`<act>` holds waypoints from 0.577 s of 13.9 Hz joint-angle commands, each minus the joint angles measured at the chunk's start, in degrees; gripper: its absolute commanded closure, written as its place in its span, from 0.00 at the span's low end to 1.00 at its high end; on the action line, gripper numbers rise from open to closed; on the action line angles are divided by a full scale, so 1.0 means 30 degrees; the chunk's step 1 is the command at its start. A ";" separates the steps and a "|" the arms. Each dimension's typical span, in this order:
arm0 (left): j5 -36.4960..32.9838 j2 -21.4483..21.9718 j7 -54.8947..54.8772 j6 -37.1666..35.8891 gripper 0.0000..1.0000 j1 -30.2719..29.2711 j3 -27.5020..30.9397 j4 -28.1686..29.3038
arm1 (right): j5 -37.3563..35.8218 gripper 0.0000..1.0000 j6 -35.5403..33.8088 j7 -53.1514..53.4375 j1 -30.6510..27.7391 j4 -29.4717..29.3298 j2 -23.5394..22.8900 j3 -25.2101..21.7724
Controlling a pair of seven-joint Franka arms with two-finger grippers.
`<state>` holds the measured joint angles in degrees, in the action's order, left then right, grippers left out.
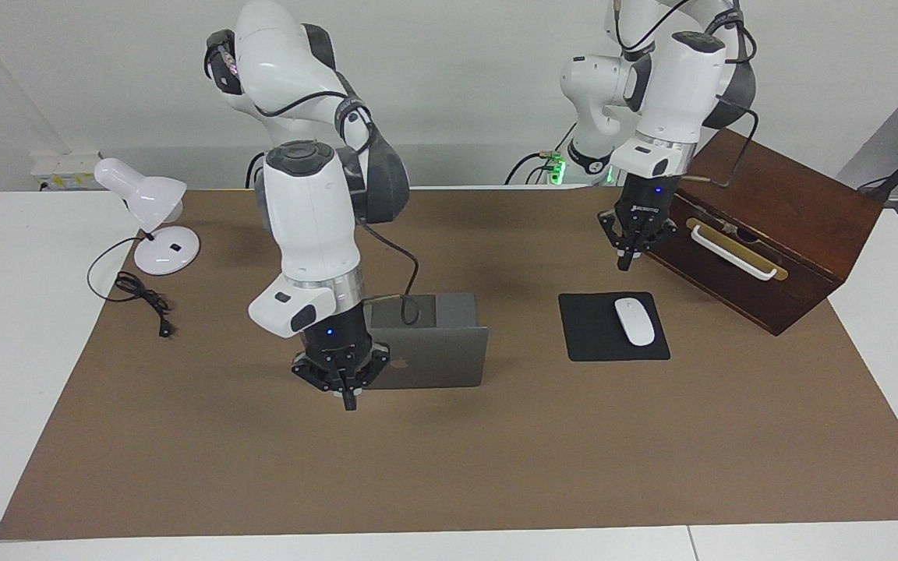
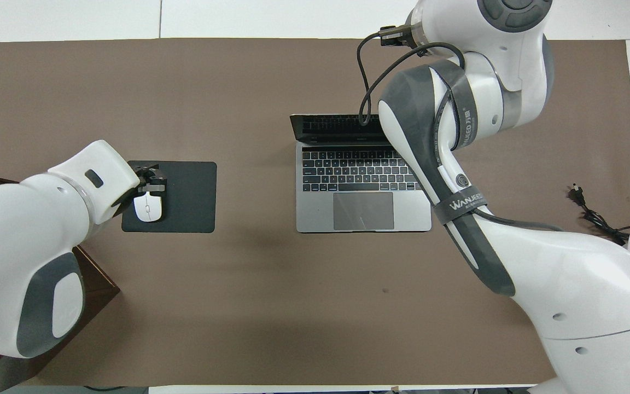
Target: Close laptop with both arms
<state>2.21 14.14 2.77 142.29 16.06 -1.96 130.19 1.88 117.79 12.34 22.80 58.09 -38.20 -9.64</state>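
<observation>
Brown mat (image 1: 496, 467) is spread over most of the table, and everything sits at least partly on it. Biggest thing on it is the wooden box (image 1: 776, 234) at the left arm's end, then the laptop (image 1: 437, 354) about mid-table, open, lid tipped back away from the robots, long axis running arm-end to arm-end.

What matters for the close: the right gripper (image 1: 348, 389) hangs high by the lid's back at the corner toward the right arm's end, fingers pinched nearly together with nothing in them. From there the lid would probably have to be pushed toward the robots. Whether it's touching can't be told.

Left gripper (image 1: 627, 253) is moving high over the mouse pad (image 1: 601, 327) edge, well apart from the laptop, fingers drawn in, nothing held. It's clearly the one with more travel to do.

Mouse (image 1: 634, 321) lies on the pad, roughly below that gripper, so it could be clipped on a low sweep. Lamp (image 1: 149, 214) and its cord (image 1: 145, 296) are off at the right arm's end, not in the way
</observation>
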 commanded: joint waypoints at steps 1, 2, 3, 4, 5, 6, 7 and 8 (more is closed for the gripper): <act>-0.0032 0.1262 0.0013 0.2481 1.00 0.1233 0.0242 0.2506 | 0.0631 1.00 -0.1262 0.0164 0.0223 -0.0762 -0.0392 -0.0361; -0.0032 0.1234 0.0013 0.3506 1.00 0.1615 0.0213 0.3150 | 0.0748 1.00 -0.1353 0.0165 0.0223 -0.0761 -0.0391 -0.0332; -0.0032 0.1205 0.0013 0.4618 1.00 0.1995 0.0242 0.3795 | 0.0807 1.00 -0.1585 0.0165 0.0224 -0.0761 -0.0391 -0.0332; -0.0032 0.1117 0.0013 0.5702 1.00 0.2231 0.0213 0.4439 | 0.1097 1.00 -0.1965 0.0165 0.0224 -0.0761 -0.0391 -0.0361; -0.0032 0.0971 0.0013 0.6380 1.00 0.2553 0.0213 0.4852 | 0.1506 1.00 -0.2172 0.0165 0.0224 -0.0732 -0.0391 -0.0390; -0.0032 0.0825 0.0013 0.7141 1.00 0.2788 0.0213 0.5175 | 0.1539 1.00 -0.2435 0.0136 0.0224 -0.0732 -0.0391 -0.0390; -0.0032 0.0504 0.0013 0.8048 1.00 0.2935 0.0213 0.5555 | 0.1540 1.00 -0.2785 0.0135 0.0224 -0.0732 -0.0391 -0.0390; -0.0032 0.0066 -0.0016 0.9072 1.00 0.3314 0.0213 0.5762 | 0.1540 1.00 -0.3166 0.0106 0.0224 -0.0732 -0.0391 -0.0390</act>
<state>2.21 15.51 2.82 163.85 23.88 -2.05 145.12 5.38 110.62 12.34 23.11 57.82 -38.25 -9.90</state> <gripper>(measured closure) 0.991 0.991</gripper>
